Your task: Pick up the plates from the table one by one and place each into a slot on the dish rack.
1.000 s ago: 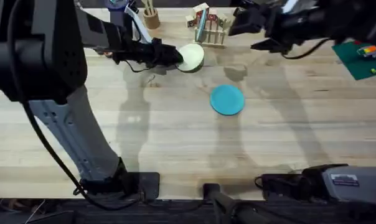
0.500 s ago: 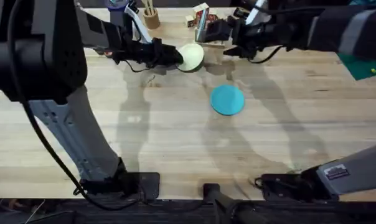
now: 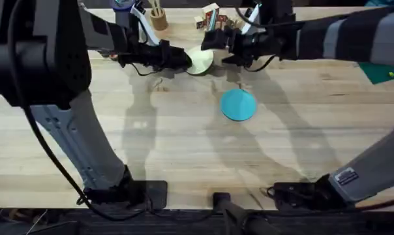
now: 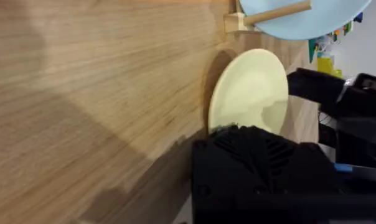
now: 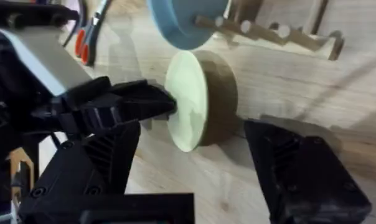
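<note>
The left black pincer (image 3: 181, 60) is shut tight on the edge of the round cream plate (image 3: 201, 60), holding it up on its side above the pale wood table (image 3: 151, 130). The right black pincer (image 3: 218, 44) is wide open and empty, just past the plate's far side. The small wooden peg rack (image 5: 281, 31) is right behind. If the pincers bump, I think the plate could slip and fall.

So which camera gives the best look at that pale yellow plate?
The right wrist view: the cream plate stands on edge, held at its rim by the left gripper. The left wrist view shows its face, partly covered. Overhead it is small and far.
</note>
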Tool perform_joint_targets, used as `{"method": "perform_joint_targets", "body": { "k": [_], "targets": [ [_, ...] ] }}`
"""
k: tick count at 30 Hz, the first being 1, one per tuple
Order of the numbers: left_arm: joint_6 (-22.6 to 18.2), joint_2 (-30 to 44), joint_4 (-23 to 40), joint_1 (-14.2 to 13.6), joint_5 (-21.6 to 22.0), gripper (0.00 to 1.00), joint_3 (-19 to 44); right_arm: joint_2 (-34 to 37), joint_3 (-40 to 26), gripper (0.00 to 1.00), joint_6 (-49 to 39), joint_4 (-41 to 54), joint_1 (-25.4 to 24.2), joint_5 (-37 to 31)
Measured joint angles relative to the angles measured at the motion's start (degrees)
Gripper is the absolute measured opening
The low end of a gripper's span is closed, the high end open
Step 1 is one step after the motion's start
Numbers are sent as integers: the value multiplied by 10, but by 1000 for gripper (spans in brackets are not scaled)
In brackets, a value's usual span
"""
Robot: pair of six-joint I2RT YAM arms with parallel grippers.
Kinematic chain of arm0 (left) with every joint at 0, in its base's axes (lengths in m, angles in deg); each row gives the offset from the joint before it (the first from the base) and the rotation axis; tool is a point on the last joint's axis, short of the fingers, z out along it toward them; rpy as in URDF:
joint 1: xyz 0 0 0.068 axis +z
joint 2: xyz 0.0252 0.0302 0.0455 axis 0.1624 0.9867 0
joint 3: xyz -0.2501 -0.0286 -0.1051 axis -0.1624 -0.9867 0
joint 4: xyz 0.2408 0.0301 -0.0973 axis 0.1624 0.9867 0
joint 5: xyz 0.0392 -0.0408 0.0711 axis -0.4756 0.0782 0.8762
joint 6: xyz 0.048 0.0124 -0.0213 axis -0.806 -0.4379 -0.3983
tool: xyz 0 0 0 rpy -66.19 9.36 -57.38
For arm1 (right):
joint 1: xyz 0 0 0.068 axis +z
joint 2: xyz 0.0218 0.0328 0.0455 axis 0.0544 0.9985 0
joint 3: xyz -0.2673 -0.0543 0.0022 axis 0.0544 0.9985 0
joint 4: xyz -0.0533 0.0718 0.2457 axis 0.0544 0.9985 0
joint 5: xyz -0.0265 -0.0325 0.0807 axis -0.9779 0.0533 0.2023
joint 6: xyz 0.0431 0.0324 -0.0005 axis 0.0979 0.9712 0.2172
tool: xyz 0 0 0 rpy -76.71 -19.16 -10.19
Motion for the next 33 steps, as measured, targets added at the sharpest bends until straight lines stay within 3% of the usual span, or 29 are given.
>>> {"method": "perform_joint_targets", "body": {
  "k": [33],
  "targets": [
    [0,0,0,0,0,39,0,42,0,960,37,-73,30,0]
  ]
}}
